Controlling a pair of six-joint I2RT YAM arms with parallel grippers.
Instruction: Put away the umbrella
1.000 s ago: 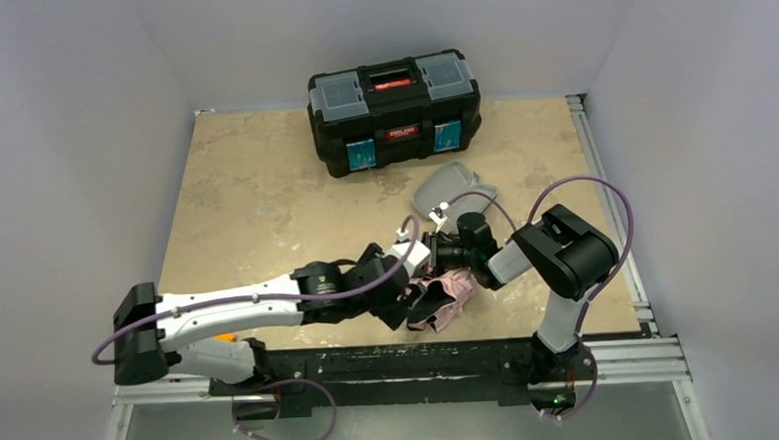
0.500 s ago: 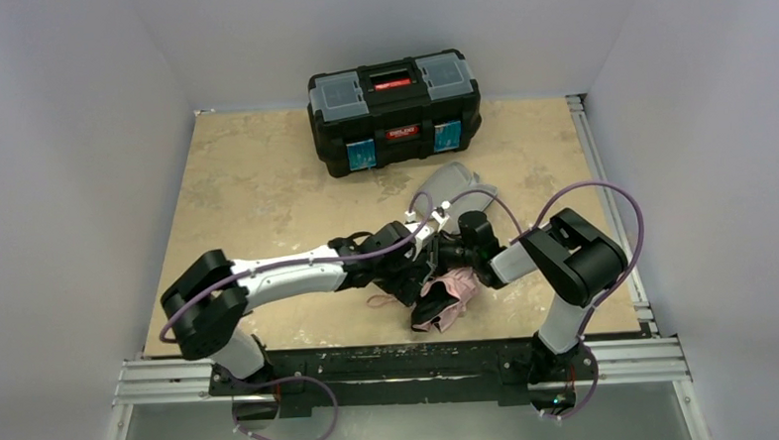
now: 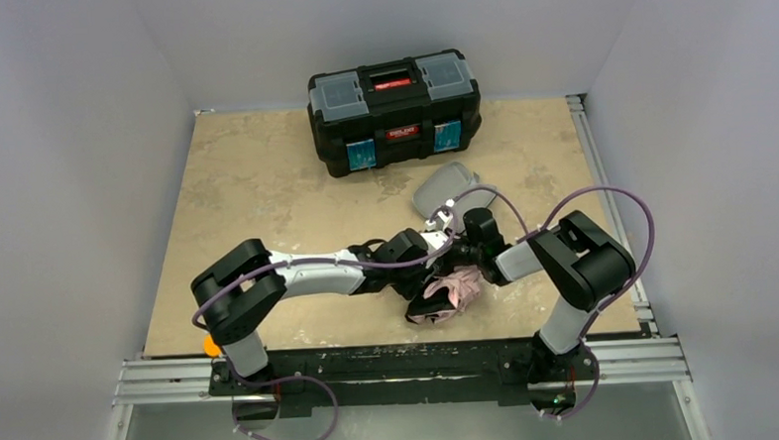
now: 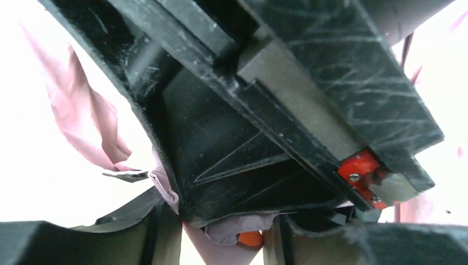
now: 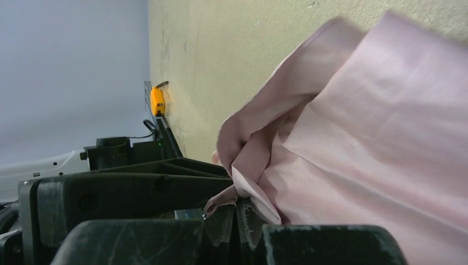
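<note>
The umbrella [image 3: 450, 291] is a crumpled pale pink bundle near the table's front, right of centre. My right gripper [image 3: 464, 264] is low at its far edge. In the right wrist view the jaws [image 5: 240, 214] are shut on a fold of the pink fabric [image 5: 353, 143]. My left gripper [image 3: 425, 276] reaches in from the left and meets the right gripper over the bundle. In the left wrist view its fingers [image 4: 229, 234] stand apart, with pink fabric [image 4: 83, 118] hanging between them. The right gripper's black body [image 4: 265, 138] fills that view. The shaft and strap are hidden.
A small grey oblong case [image 3: 450, 185] lies open just behind the grippers. A black toolbox [image 3: 393, 106] stands closed at the back of the tan table [image 3: 265, 186]. A small orange object [image 3: 210, 345] lies at the front left edge, and it also shows in the right wrist view [image 5: 157, 100].
My left arm has folded and swung in. Its gripper has moved down and right against the right gripper. The umbrella bundle and the right gripper have barely moved.
</note>
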